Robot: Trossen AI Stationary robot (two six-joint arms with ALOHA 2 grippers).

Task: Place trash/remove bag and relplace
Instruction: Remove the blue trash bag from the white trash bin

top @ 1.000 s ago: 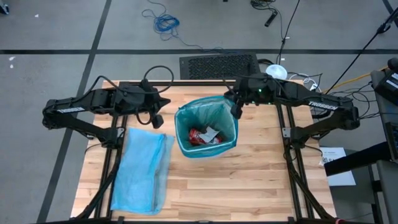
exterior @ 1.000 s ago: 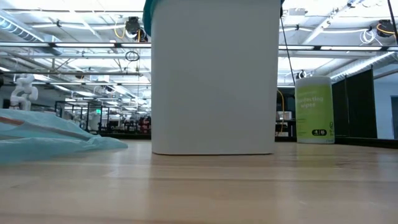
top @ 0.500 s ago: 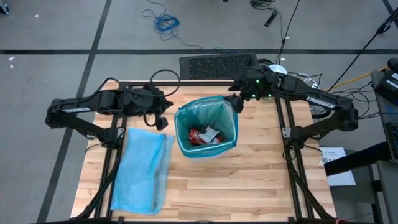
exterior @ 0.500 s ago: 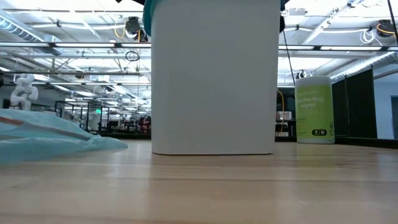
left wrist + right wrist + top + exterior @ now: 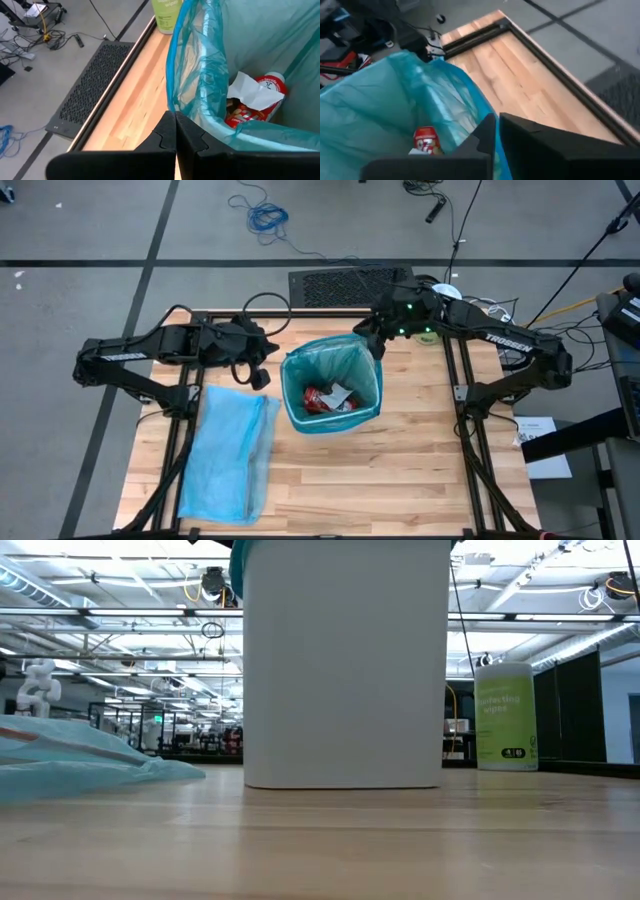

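Overhead: right end effector [image 5: 372, 344] is still at far rim corner of thin teal-green plastic bin liner [image 5: 300, 370], jaws now closed w/ nothing visibly pinched; low view unchanged, white bin [image 5: 345, 660] on desk [image 5: 320, 840]; left wrist: left end effector [image 5: 175, 135] closed beside liner — bag removal barely begun.

A thin, crinkly teal-green plastic bin liner [image 5: 350, 358] lines a white bin standing upright near the middle of the wooden surface [image 5: 400, 480], its edge folded over the bin's rim. Down inside it lies the trash: a red-and-white object [image 5: 257, 97] and a crumpled white scrap [image 5: 249, 91]. A pale sky-blue plastic bag [image 5: 228, 452] lies flat on the surface beside the bin.
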